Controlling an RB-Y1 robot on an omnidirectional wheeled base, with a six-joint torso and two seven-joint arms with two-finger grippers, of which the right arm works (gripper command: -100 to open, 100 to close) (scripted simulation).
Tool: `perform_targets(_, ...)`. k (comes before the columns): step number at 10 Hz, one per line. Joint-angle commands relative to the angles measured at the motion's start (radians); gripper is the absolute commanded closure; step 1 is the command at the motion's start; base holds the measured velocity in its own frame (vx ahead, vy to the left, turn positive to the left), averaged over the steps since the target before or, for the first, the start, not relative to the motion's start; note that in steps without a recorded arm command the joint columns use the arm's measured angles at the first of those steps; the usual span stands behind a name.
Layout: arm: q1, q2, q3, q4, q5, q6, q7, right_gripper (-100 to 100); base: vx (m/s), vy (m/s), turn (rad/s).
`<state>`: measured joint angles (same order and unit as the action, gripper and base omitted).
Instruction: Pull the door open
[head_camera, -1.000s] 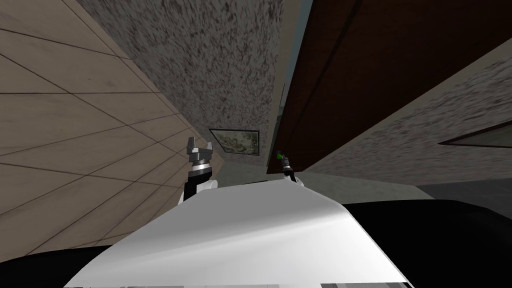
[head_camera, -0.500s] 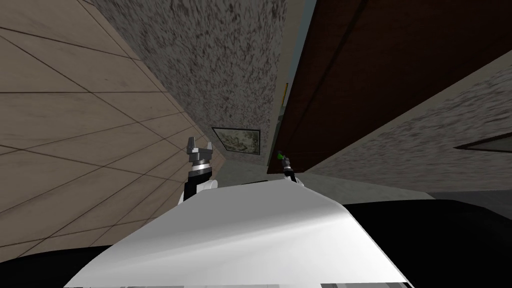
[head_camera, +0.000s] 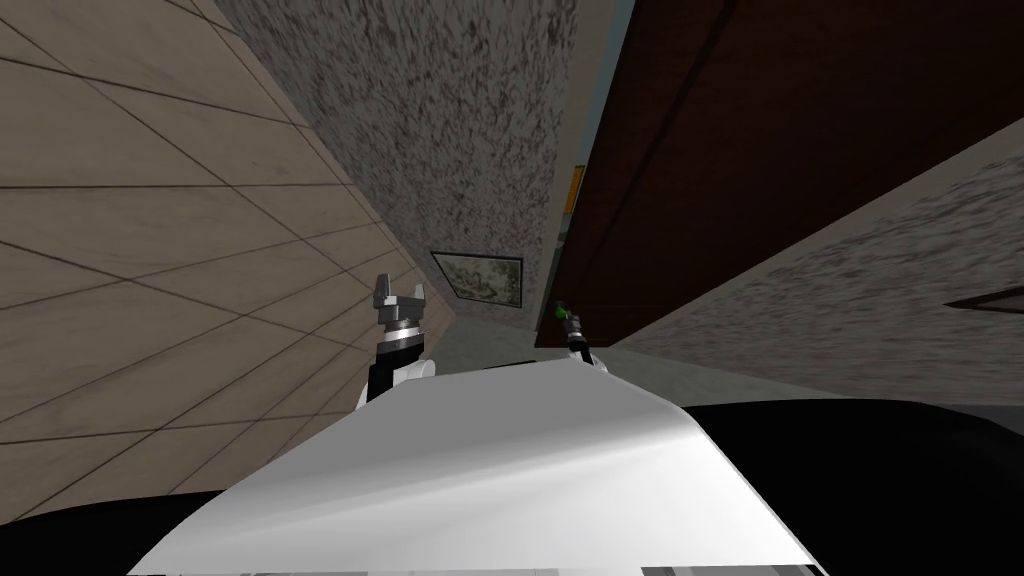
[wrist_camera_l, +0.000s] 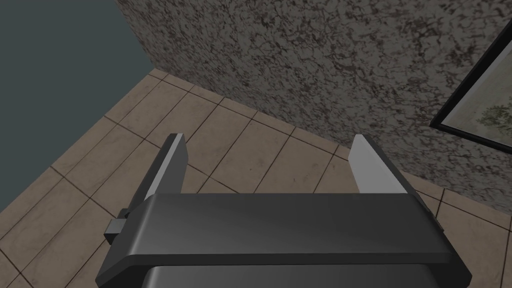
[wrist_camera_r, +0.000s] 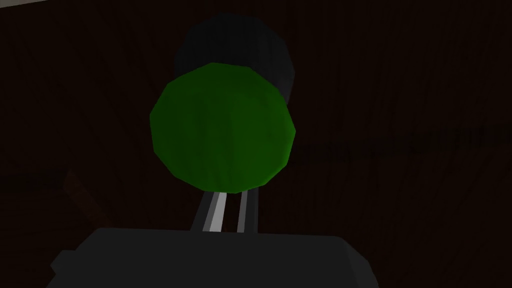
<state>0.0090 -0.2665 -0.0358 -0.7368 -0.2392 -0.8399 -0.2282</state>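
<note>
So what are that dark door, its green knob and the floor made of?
Door: probably wood, dark reddish-brown, matte, faint grain. Green knob: plain matte faceted ball, material unclear. Floor: beige tiles with dark joints, maybe ceramic or stone.

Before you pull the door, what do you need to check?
1. Right claw at the green knob: ok.
2. Its fingers squeezing the knob: cannot tell, the knob hides their tips.
3. Dark brown door free at its edge: ok, a slim gap shows there.
4. Left claw open, away from the door: ok.
5. Room behind me to back up: cannot tell.
</note>
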Motion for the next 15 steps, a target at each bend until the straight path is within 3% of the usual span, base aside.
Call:
perform_targets(1, 0.010, 0.023, 0.021, -0.044, 0.007, 0.003, -0.007, 100, -0.011, -0.011, 0.038)
perform_targets(3, 0.008, 0.020, 0.025, -0.037, -0.026, 0.003, -0.074, 100, -0.067, -0.033, 0.139)
perform_targets(6, 0.006, 0.018, 0.027, -0.034, -0.042, 0.003, -0.131, 100, -0.063, -0.026, 0.075)
perform_targets(7, 0.013, 0.002, 0.016, -0.018, -0.066, 0.016, -0.160, -100, -0.043, -0.038, 0.038)
perform_targets(15, 0.024, 0.012, 0.052, -0.045, -0.148, 0.018, -0.353, -100, -0.054, -0.012, 0.031)
